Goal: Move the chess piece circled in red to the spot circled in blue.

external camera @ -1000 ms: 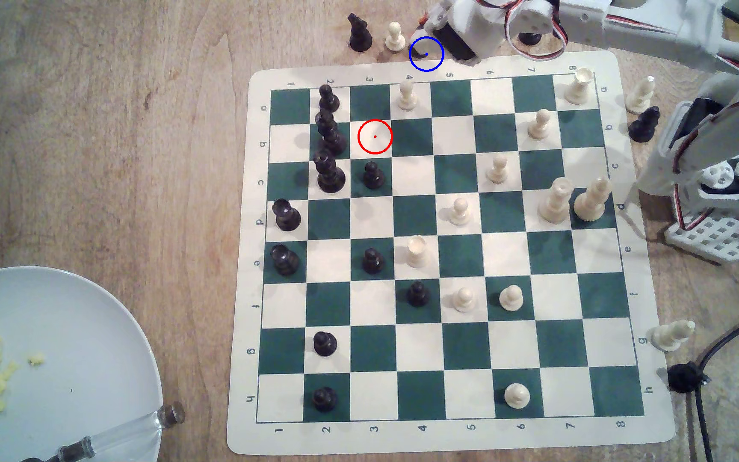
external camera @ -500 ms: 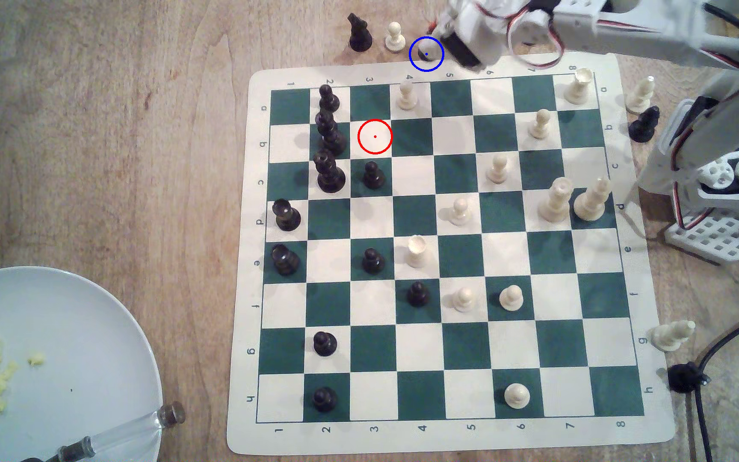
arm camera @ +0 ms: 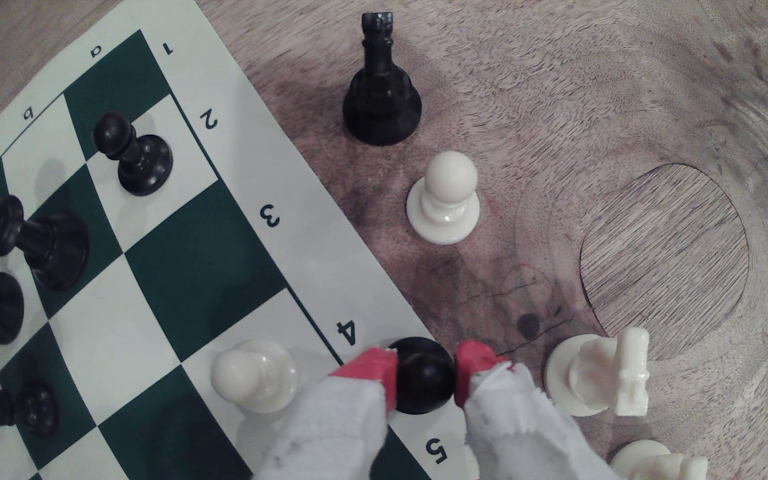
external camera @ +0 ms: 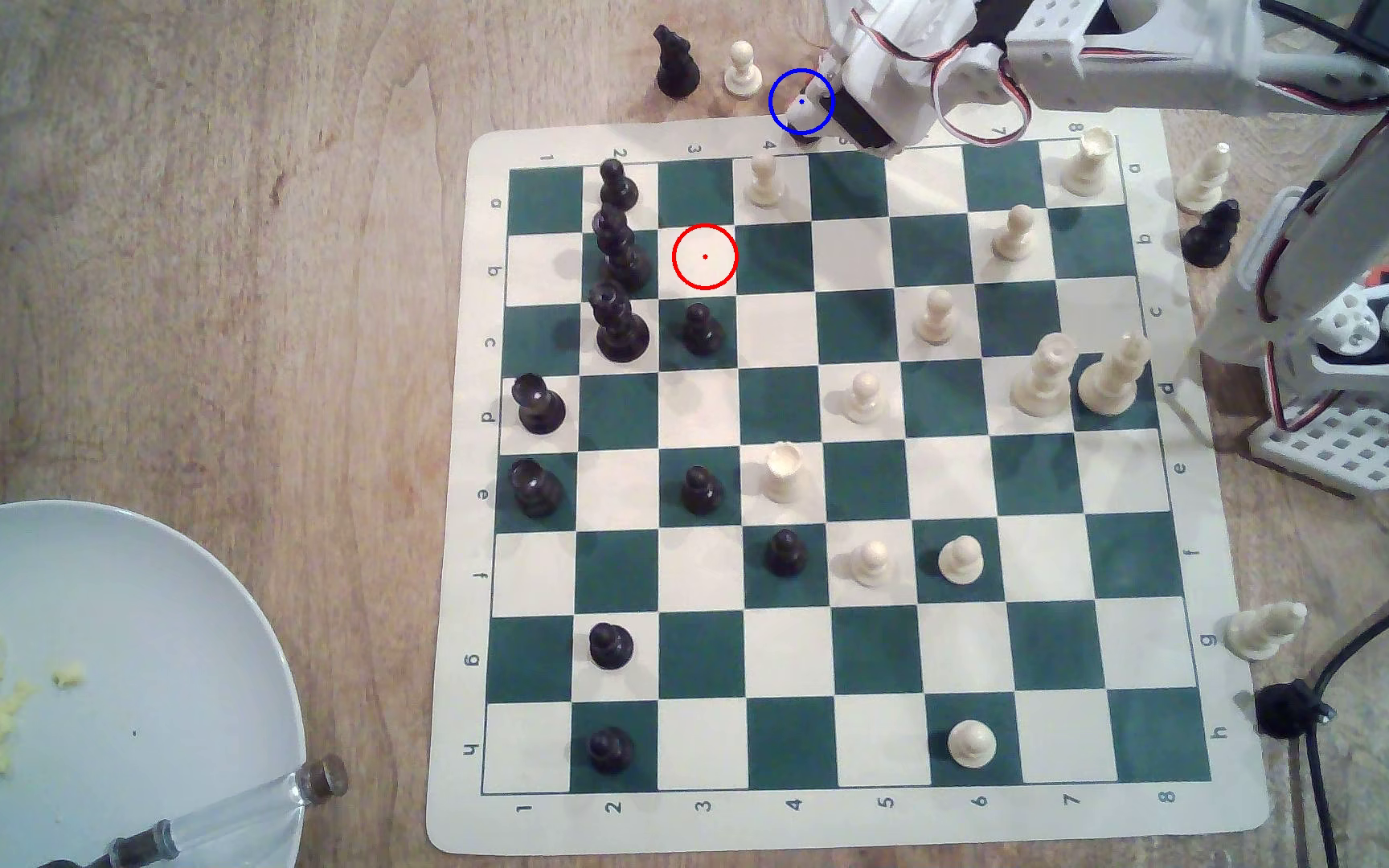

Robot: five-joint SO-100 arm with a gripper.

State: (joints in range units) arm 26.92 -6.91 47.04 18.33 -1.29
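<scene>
My gripper (external camera: 813, 110) hangs at the board's far edge, its white tip inside the blue ring (external camera: 784, 88) drawn on the wood. In the wrist view the red-padded gripper (arm camera: 426, 375) is shut on the round head of a black pawn (arm camera: 423, 385). The pawn's base lies over the board's cream margin by the number 4; I cannot tell whether it touches down. The red ring (external camera: 704, 256) sits over a bare cream square with no piece in it.
A black knight (external camera: 676, 63) and a white pawn (external camera: 742, 69) stand on the wood just to the exterior view's left of the blue ring. Close by are a white pawn (external camera: 764, 179) on the board and a white knight (arm camera: 604, 374). A plate (external camera: 173, 584) lies near left.
The gripper has come down the exterior view toward the board's edge, from just beyond the blue ring to over its lower right part, still shut on the pawn.
</scene>
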